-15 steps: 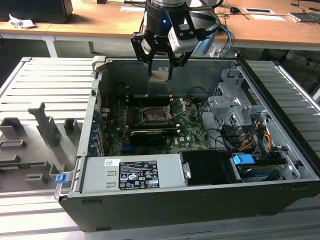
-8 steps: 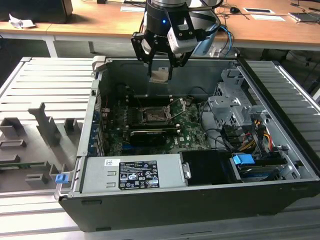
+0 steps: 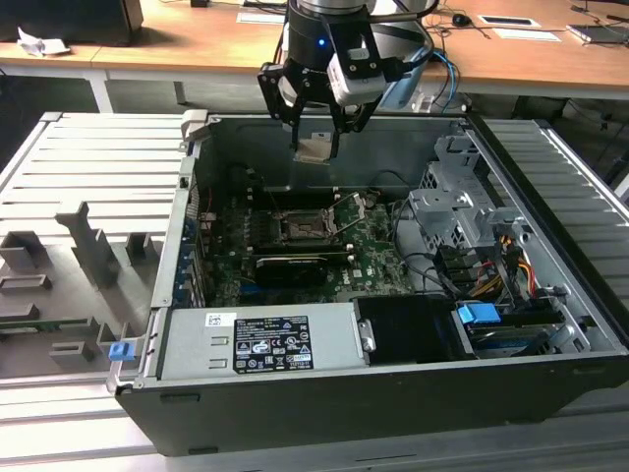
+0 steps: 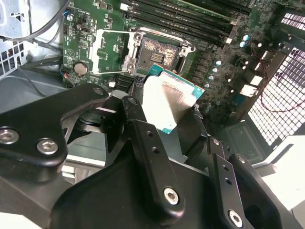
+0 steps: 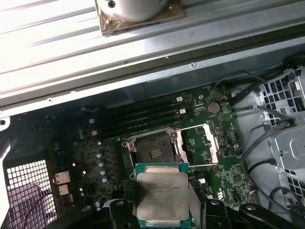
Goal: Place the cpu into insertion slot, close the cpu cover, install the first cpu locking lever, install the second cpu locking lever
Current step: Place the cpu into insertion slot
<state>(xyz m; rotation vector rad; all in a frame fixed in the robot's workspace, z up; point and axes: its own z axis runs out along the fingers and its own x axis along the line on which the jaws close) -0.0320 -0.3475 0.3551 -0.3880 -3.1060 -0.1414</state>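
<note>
The small flat square cpu [image 5: 159, 194], with its silvery-beige metal top and green rim, is pinched by two opposite edges between the black fingers of the gripper [image 3: 316, 147]. It hangs high over the green motherboard [image 3: 378, 261] inside the open dark-grey computer case [image 3: 393, 157]. Beneath it the square black insertion slot [image 5: 153, 151] with its dark centre lies uncovered. The cpu cover [image 5: 204, 143], a thin silver-grey frame plate, is swung open just beside the slot, on the side toward the round coin cell [image 5: 214, 107]. Thin wire locking levers [image 5: 193, 128] are released along that frame. In the first wrist view the chip's edges run close to parallel with the socket's, though it sits off to one side of it. This placing probably wants the chip brought squarely over the slot, kept flat, then lowered straight down. It should be let go without pressing, as the contacts look delicate. The fingers need to stay clear of the raised cover and levers.
</note>
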